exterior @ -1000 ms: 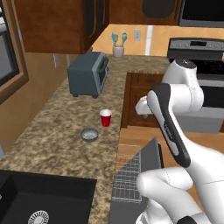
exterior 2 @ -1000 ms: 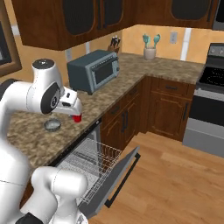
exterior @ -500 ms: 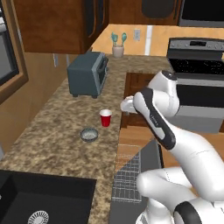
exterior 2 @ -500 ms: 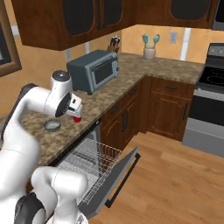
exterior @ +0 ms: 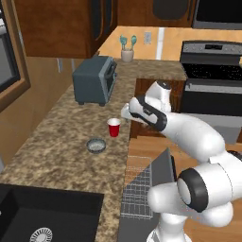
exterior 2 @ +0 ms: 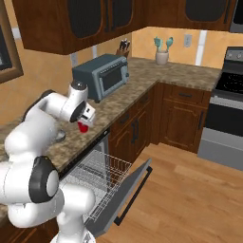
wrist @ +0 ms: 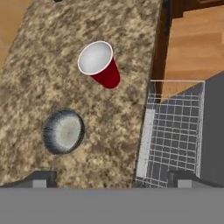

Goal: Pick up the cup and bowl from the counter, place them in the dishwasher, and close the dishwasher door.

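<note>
Cup (wrist: pixel 99 64), red with a whitish inside, stands upright on the counter (wrist: pixel 52 52) in the upper middle of my hand view; in the left base view it sits near the middle of the frame, close to the counter's front edge. Just below and to the left of it in the hand view lies the bowl (wrist: pixel 64 131), grey with a pale speckled inside, near the cup but apart from it, also on the granite. In the left base view the bowl (exterior: pixel 96 145) is lower left of the cup (exterior: pixel 114 127).

To the right of both in the hand view, past the counter's edge, the dishwasher's wire rack (wrist: pixel 175 135) shows. In the right base view the dishwasher door (exterior 2: pixel 124 198) hangs open in the lower middle, with the rack (exterior 2: pixel 102 173) pulled out over it.

My gripper (wrist: pixel 113 180) hangs above the counter with its fingers spread wide and nothing between them. In the left base view my gripper (exterior: pixel 126 112) sits just upper right of the cup, not touching it.

A grey toaster oven (exterior: pixel 95 80) stands further back on the counter, upper left.
</note>
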Motion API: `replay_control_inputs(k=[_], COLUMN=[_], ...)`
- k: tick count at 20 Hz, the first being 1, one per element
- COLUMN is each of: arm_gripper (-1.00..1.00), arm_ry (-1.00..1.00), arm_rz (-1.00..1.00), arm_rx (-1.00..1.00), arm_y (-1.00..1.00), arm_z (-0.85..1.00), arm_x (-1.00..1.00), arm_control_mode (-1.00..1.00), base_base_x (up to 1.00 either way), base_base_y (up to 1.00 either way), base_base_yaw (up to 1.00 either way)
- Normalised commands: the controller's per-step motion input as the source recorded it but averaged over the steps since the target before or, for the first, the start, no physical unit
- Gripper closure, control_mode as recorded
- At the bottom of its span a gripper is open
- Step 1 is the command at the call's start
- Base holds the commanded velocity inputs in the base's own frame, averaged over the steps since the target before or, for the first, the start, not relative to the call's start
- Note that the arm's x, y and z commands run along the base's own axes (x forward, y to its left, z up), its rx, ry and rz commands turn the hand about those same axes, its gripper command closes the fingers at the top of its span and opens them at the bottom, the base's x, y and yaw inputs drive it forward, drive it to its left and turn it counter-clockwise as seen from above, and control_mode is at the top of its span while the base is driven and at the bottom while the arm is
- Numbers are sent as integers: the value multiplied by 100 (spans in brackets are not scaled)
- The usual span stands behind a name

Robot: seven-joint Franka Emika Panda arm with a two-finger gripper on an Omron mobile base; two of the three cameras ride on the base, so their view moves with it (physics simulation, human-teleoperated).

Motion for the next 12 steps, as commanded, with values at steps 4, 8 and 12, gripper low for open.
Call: replay_control_inputs(k=[4, 8, 12], arm_gripper=[-100, -100, -100], arm_ry=[12, 3, 3], arm_rz=[0, 0, 0], arm_rx=[0, 2, 2], arm_y=[2, 5, 21], arm_z=[-4, -34, -44], arm_x=[75, 57, 38], arm_control_mode=[-100, -100, -100], base_base_x=[0, 0, 0], base_base_y=[0, 0, 0], base_base_yaw=[0, 0, 0])
